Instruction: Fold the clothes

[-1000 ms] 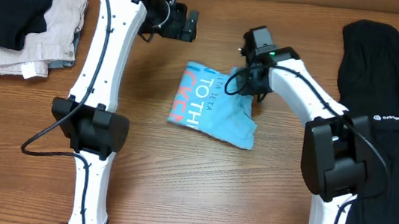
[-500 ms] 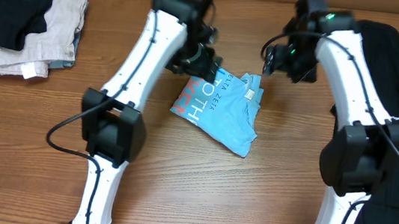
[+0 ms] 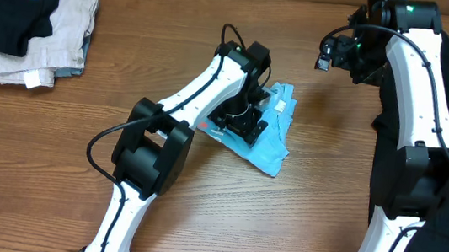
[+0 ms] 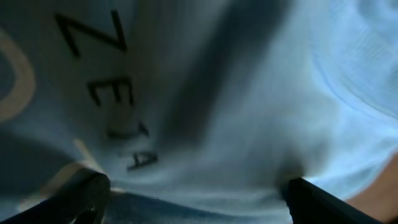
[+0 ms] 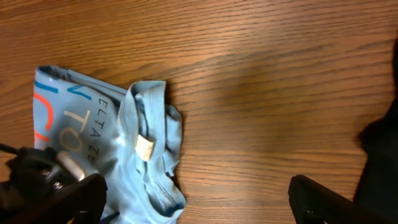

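Note:
The light blue T-shirt (image 3: 273, 144) lies crumpled and partly folded mid-table, its lettering and collar tag showing in the right wrist view (image 5: 118, 143). My left gripper (image 3: 245, 127) is down on it with jaws open. In the left wrist view the blue fabric (image 4: 205, 106) fills the frame and both fingertips (image 4: 84, 199) press against the cloth, which is not pinched. My right gripper (image 3: 343, 55) is raised at the back right, open (image 5: 199, 202) over bare wood, holding nothing. The long black garment (image 3: 448, 168) lies along the right side, partly under the right arm.
A stack of folded clothes (image 3: 24, 23), black on beige, sits at the back left corner. The black garment's edge (image 5: 380, 155) shows at the right of the right wrist view. Bare wooden tabletop (image 3: 35, 155) surrounds the T-shirt.
The right gripper opened, let go of the T-shirt and drew up and back to the right. The left gripper came forward from the back and dropped onto the shirt.

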You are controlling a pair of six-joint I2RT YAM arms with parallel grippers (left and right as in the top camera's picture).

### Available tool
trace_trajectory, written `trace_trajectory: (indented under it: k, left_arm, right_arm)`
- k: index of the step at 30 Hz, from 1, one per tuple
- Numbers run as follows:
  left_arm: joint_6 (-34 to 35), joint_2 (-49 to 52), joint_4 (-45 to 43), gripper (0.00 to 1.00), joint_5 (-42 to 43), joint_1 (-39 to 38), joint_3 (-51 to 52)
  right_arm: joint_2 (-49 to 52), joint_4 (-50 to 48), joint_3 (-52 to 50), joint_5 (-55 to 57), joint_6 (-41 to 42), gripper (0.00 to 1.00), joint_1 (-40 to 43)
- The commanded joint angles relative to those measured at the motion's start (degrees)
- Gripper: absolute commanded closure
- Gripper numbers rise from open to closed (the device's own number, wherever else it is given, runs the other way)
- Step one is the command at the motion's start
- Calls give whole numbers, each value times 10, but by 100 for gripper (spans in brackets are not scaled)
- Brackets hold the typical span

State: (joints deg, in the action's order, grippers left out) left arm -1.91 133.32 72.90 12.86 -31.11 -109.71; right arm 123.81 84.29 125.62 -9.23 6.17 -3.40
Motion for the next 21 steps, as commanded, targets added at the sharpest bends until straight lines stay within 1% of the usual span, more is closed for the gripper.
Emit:
trace_trajectory:
  k: [1,3,7,11,13,16,18,20,21]
  left_arm:
    - [-20,5,-19,4,-67,6,30]
    - [-20,5,-29,1,-118,12,39]
    - [-20,5,-42,0,-203,42,42]
    - [-20,5,-58,0,-240,88,42]
    - [-31,4,-61,0,-242,108,37]
    - [-35,4,-43,0,-230,123,4]
    - [-48,4,-12,0,-218,122,-43]
    - [-45,3,19,0,-211,115,-99]
    - [-43,3,31,0,-192,110,-124]
  right_arm:
    - [-7,0,12,-7,0,3,-1]
    - [-7,0,12,-7,0,2,-1]
    - [-7,1,12,-7,0,2,-1]
    - [-7,1,11,-7,-2,0,-1]
    - [-7,-1,11,-7,-1,0,-1]
    - [-7,-8,11,-7,-2,0,-1]
    - [-7,-12,11,-7,-1,0,-1]
    - [-7,-14,11,-7,-1,0,-1]
    - [-7,-15,11,-7,-1,0,-1]
